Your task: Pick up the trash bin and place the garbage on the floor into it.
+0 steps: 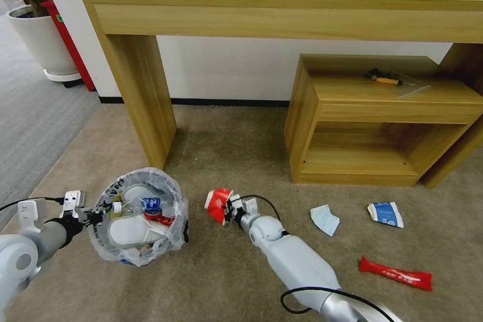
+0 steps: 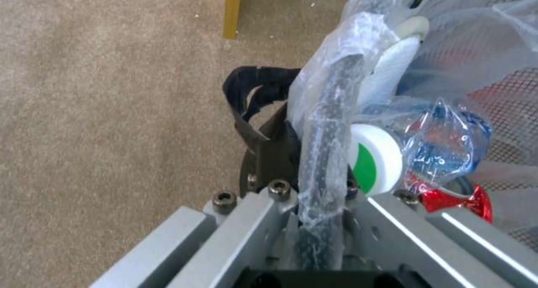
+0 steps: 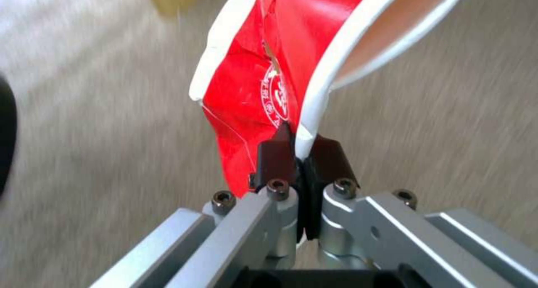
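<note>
At lower left of the head view, the left gripper is pinched on the bag-covered rim of the small round black trash bin, whose crinkled translucent liner holds white slippers, a clear plastic bottle and red scraps. Just right of the bin, the right gripper is pressed together on the white rim of a crushed red paper cup, held above the beige short-pile carpet floor. To complete the drop well, centre the cup over the bin mouth before releasing, and keep the bin level. Farther right lie a light-blue mask, a blue-and-white wrapper and a long red wrapper.
</note>
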